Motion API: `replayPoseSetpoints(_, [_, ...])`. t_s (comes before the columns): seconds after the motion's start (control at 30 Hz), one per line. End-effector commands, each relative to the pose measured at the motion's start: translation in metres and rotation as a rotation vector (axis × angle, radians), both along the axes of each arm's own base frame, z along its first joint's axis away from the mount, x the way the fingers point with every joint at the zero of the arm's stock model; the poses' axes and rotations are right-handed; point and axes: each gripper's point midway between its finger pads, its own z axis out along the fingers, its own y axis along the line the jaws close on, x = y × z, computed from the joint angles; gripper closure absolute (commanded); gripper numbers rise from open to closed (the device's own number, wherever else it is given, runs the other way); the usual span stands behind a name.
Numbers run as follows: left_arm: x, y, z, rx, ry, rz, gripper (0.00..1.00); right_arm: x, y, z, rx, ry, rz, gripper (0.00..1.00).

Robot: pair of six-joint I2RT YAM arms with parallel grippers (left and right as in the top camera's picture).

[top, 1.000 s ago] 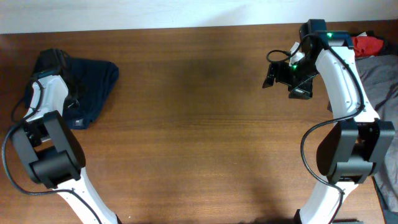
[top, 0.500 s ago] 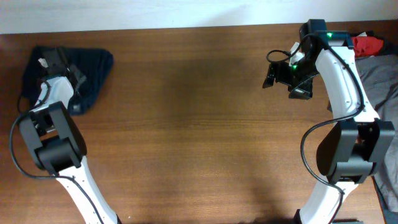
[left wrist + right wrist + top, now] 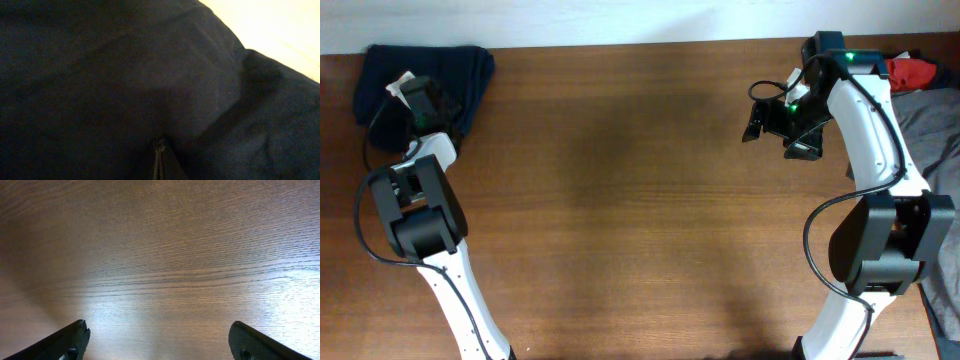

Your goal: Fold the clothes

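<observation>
The clothes in play are a dark navy garment (image 3: pixel 470 65), bunched at the table's far left corner. My left gripper (image 3: pixel 424 104) sits on its near side, shut. In the left wrist view the navy garment (image 3: pixel 125 75) fills almost the whole picture, and the closed fingertips (image 3: pixel 160 150) meet at a crease of the cloth, which looks pinched between them. My right gripper (image 3: pixel 775 125) hangs open above bare wood at the far right. Nothing lies between its wide-spread fingers (image 3: pixel 75 332).
A grey garment (image 3: pixel 932 130) and a red one (image 3: pixel 912 70) lie at the right edge, behind the right arm. The table's far edge (image 3: pixel 620 45) meets a pale surface. Brown wooden tabletop (image 3: pixel 620 200) spans the middle.
My left gripper has moved toward the far left corner, and the navy garment has gone with it, bunching up against the table's far edge. The right arm has stayed still.
</observation>
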Motion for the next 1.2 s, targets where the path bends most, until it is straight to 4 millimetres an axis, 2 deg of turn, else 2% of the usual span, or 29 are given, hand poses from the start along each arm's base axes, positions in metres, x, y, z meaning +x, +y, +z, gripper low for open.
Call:
replayPoseSetpoints(0.0, [-0.045,-0.087,-0.147,-0.19,0.304,-0.16,0.99,0.0,0.001,0.006,-0.005,-0.013,0.003,0.06])
replayPoseSetpoints(0.2, [-0.034,-0.084,-0.133,-0.197,0.324,-0.158,0.98,0.0,0.001,0.006,-0.006,-0.013,0.004,0.06])
replayPoseSetpoints(0.3, [-0.03,-0.082,-0.122,-0.209,0.363,-0.154,0.83,0.0,0.001,0.006,-0.006,-0.014,0.004,0.02])
replayPoseSetpoints(0.33, [-0.028,-0.081,-0.115,-0.213,0.377,-0.154,0.7,0.0,0.001,0.006,-0.006,-0.015,0.004,0.01])
replayPoseSetpoints(0.4, [-0.024,-0.081,-0.102,-0.221,0.399,-0.152,0.24,0.001,0.001,0.006,-0.006,-0.02,0.004,0.0])
replayPoseSetpoints(0.47, [-0.018,-0.079,-0.087,-0.223,0.408,-0.152,0.08,0.002,0.001,0.006,-0.007,-0.024,0.004,0.01])
replayPoseSetpoints(0.5, [-0.015,-0.079,-0.079,-0.224,0.41,-0.152,0.05,0.003,0.001,0.006,-0.007,-0.025,0.004,0.01])
replayPoseSetpoints(0.6, [-0.008,-0.077,-0.055,-0.226,0.416,-0.151,0.05,0.003,0.001,0.006,-0.007,-0.026,0.004,0.01])
replayPoseSetpoints(0.67, [-0.006,-0.076,-0.016,-0.234,0.44,-0.15,0.05,0.007,0.001,0.006,-0.007,-0.041,0.004,0.01])
replayPoseSetpoints(0.77, [-0.001,-0.076,0.022,-0.228,0.424,-0.152,0.05,0.009,0.001,0.007,-0.008,-0.051,0.004,0.01])
replayPoseSetpoints(0.8, [0.001,-0.075,0.045,-0.221,0.405,-0.152,0.05,0.009,0.001,0.007,-0.008,-0.052,0.004,0.01])
replayPoseSetpoints(0.83, [0.002,-0.075,0.055,-0.219,0.397,-0.152,0.05,0.009,0.001,0.007,-0.008,-0.051,0.004,0.01])
replayPoseSetpoints(0.87, [0.003,-0.072,0.084,-0.2,0.369,-0.145,0.05,0.008,0.001,0.007,-0.008,-0.049,0.004,0.01])
replayPoseSetpoints(0.93, [-0.001,-0.071,0.098,-0.196,0.365,-0.139,0.05,0.007,0.001,0.007,-0.007,-0.045,0.004,0.01])
replayPoseSetpoints(1.07, [-0.018,-0.071,0.088,-0.212,0.441,-0.124,0.11,0.006,0.001,0.006,-0.008,-0.04,0.009,0.01])
replayPoseSetpoints(1.13, [-0.023,-0.063,0.088,-0.184,0.461,-0.089,0.31,0.006,0.001,0.006,-0.009,-0.04,0.015,0.01])
replayPoseSetpoints(1.17, [-0.026,-0.051,0.089,-0.154,0.468,-0.05,0.49,0.005,0.001,0.006,-0.009,-0.038,0.015,0.01])
